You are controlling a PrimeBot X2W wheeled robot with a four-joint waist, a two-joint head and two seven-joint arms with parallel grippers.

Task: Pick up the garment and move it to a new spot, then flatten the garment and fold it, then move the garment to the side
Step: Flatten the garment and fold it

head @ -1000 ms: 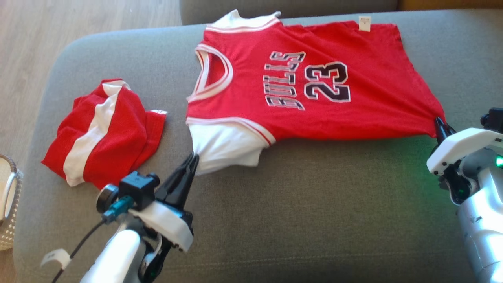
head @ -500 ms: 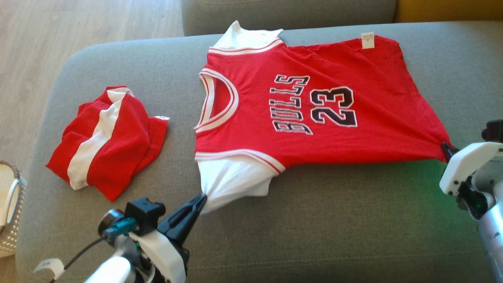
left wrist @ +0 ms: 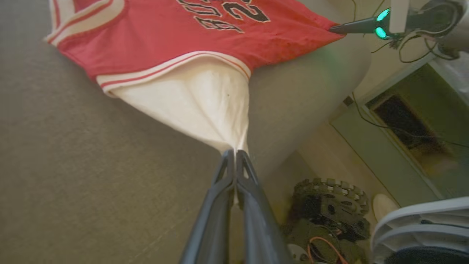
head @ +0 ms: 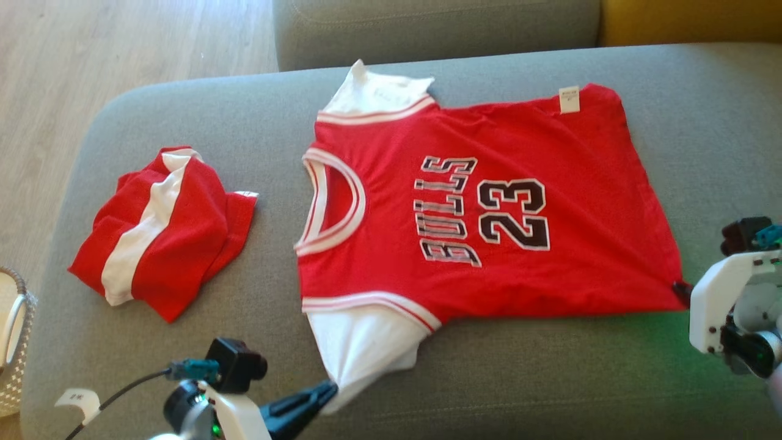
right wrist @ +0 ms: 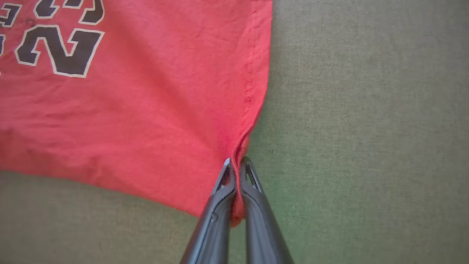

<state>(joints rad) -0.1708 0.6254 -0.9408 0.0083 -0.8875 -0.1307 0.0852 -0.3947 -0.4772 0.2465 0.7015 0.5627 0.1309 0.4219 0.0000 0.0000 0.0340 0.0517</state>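
The garment (head: pixel 476 214) is a red jersey with white sleeves and "BULLS 23" on it, spread flat on the grey sofa seat (head: pixel 519 379). My left gripper (head: pixel 330 390) is shut on the tip of the near white sleeve (left wrist: pixel 198 102), which is stretched to a point at the fingertips (left wrist: pixel 234 154). My right gripper (head: pixel 679 288) is shut on the near corner of the red hem (right wrist: pixel 253 91), with cloth bunched between its fingers (right wrist: pixel 237 161). The left wrist view shows the right gripper (left wrist: pixel 335 28) at the far end of the garment (left wrist: pixel 190 33).
A second red and white garment (head: pixel 162 229) lies folded on the seat to the left. A woven basket (head: pixel 12 342) stands at the left edge. Wood floor (head: pixel 122 43) lies beyond, with a grey back cushion (head: pixel 427 24) and a yellow one (head: pixel 690 18) at the rear.
Both grippers have drawn the garment toward the near edge of the seat, still holding sleeve and hem. The head camera has also shifted; the folded garment stays in place.
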